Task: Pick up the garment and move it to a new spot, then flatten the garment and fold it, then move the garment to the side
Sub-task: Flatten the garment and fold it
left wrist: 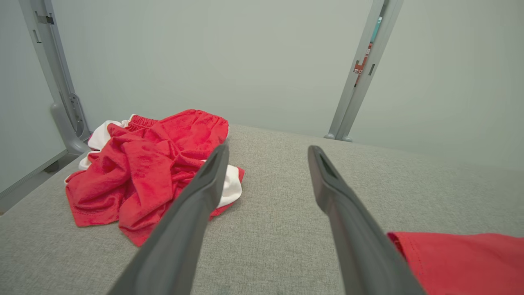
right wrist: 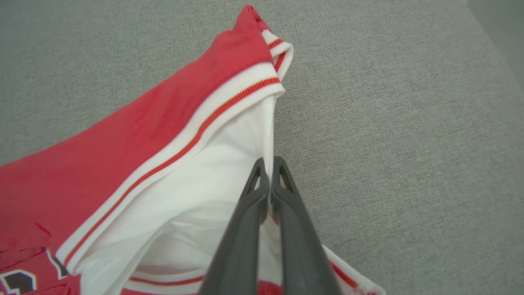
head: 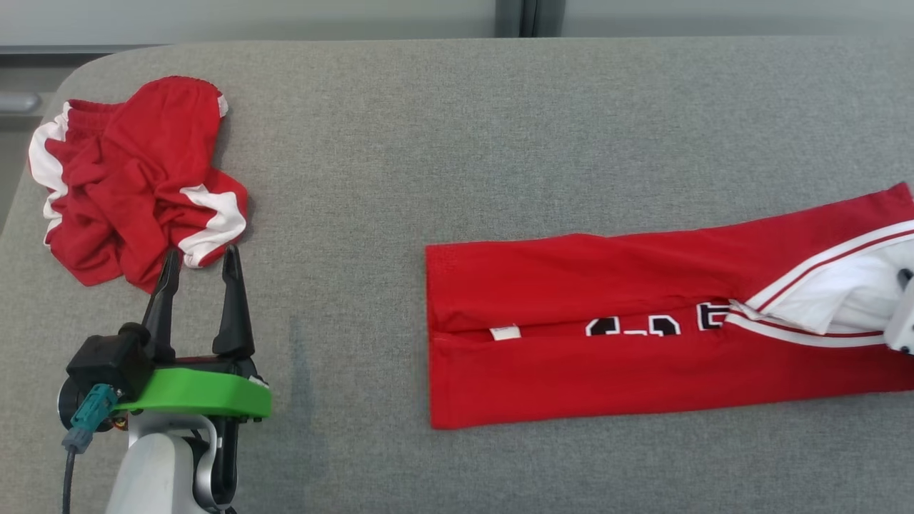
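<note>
1. The red jersey (head: 571, 343) lies folded in a long strip on the right half of the grey table (head: 428, 143).
2. The right gripper (right wrist: 269, 164) is pinched on the jersey's white inner edge, by its striped trim.
3. The left gripper (head: 201, 252) has its fingers spread, tips just beside crumpled red shorts (head: 128, 185) at the table's left end.

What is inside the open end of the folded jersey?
Inside the jersey a white inner layer shows, edged with striped trim. The right gripper has its jaws shut on that white edge. Farther in, the jersey's red outside covers everything.
</note>
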Tool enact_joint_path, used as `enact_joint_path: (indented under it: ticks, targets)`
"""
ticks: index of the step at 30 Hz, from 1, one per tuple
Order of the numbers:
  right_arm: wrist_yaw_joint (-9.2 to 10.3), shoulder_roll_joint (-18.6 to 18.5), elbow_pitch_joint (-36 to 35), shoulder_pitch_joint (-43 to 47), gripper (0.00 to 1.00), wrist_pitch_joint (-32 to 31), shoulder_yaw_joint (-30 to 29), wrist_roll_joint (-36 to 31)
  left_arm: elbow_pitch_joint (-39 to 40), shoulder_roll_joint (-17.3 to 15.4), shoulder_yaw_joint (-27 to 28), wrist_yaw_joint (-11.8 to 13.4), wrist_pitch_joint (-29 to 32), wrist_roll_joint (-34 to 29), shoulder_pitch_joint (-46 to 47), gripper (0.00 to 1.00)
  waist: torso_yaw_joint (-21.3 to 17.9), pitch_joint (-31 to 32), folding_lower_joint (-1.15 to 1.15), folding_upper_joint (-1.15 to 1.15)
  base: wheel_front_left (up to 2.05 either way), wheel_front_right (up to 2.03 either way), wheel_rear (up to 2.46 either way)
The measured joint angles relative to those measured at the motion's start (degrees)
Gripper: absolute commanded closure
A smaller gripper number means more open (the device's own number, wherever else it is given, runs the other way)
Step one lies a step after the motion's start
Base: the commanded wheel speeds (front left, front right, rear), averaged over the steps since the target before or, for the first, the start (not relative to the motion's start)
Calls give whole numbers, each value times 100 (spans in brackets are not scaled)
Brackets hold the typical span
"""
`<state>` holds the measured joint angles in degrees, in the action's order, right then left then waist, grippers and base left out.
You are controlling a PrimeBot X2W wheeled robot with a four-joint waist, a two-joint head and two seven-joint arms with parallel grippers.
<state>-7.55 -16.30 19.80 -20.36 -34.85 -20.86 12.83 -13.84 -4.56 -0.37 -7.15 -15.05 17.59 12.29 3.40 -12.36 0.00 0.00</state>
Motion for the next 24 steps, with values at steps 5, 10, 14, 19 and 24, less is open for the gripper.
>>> enact_joint_path:
  ticks: [5,10,14,19,24]
  targets:
    - [1,-218,-428,268,100,-69,-575,-267,8,15,-27,-16,1,-11,-35,0,-63,98,0,0,0,0,0]
    - [1,-235,-923,538,100,-225,-795,-483,12,32,-46,-16,0,-18,-113,0,-98,185,0,0,0,0,0]
    - [1,-69,-1388,688,100,-396,-454,-477,7,37,-91,-18,0,-15,-132,0,-121,242,0,0,0,0,0]
    - [2,170,-1962,878,100,-547,563,-344,-15,42,-149,-18,0,-8,-168,0,-94,317,0,0,0,0,0]
    - [2,349,-2162,812,100,-541,1735,-168,-14,36,-163,-22,0,4,-170,0,-42,326,0,0,0,0,0]
